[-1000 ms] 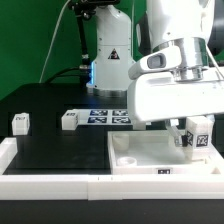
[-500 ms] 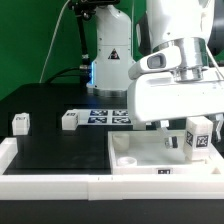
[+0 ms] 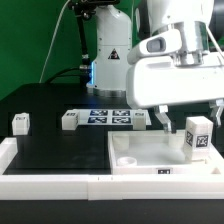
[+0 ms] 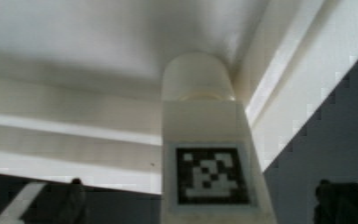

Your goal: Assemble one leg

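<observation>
The gripper (image 4: 195,201) hangs with its jaws spread wide, gripping nothing, either side of the leg (image 3: 197,137) standing upright on the white tray (image 3: 135,171).

One arm on show here: the white base column (image 3: 108,50) stands upper centre of the exterior view, and the arm (image 3: 166,14) leans across to the upper right of the frame. The bulky white hand housing (image 3: 178,82) fills the right side, tilted, facing down at a slant. Under it hangs the gripper (image 3: 190,116), jaws spread wide, one dark finger (image 3: 163,121) showing at centre right, the other at the far right edge. On the wrist view, both dark fingertips (image 4: 51,200) are in shot, well apart, pads touching nothing
</observation>
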Robot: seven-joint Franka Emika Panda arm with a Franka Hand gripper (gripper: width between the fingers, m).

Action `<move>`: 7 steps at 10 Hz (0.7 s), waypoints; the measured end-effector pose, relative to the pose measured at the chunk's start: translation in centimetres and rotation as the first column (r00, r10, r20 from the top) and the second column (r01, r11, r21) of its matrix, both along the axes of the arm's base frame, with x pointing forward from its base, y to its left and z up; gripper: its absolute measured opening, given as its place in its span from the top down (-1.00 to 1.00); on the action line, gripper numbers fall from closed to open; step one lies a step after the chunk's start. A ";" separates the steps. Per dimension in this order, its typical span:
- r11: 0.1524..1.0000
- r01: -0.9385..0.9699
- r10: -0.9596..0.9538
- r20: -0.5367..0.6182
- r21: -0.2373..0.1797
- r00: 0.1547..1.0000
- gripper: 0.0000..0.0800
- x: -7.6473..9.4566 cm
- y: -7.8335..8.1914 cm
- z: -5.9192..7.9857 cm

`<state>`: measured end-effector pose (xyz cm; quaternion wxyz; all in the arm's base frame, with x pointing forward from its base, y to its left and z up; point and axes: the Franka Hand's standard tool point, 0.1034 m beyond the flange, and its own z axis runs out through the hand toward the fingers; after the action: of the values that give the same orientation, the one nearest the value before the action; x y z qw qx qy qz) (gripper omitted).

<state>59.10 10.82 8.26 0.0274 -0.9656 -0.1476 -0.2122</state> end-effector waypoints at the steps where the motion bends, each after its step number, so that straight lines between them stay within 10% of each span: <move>1: 1.000 0.000 0.000 -0.011 -0.002 1.000 -0.62 0.1 -0.4 0.3; 7: 1.000 -0.002 -0.008 -0.399 -0.026 0.917 -0.62 -0.6 0.9 0.1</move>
<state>58.51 11.76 8.32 0.0441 -0.9891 -0.1401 -0.0090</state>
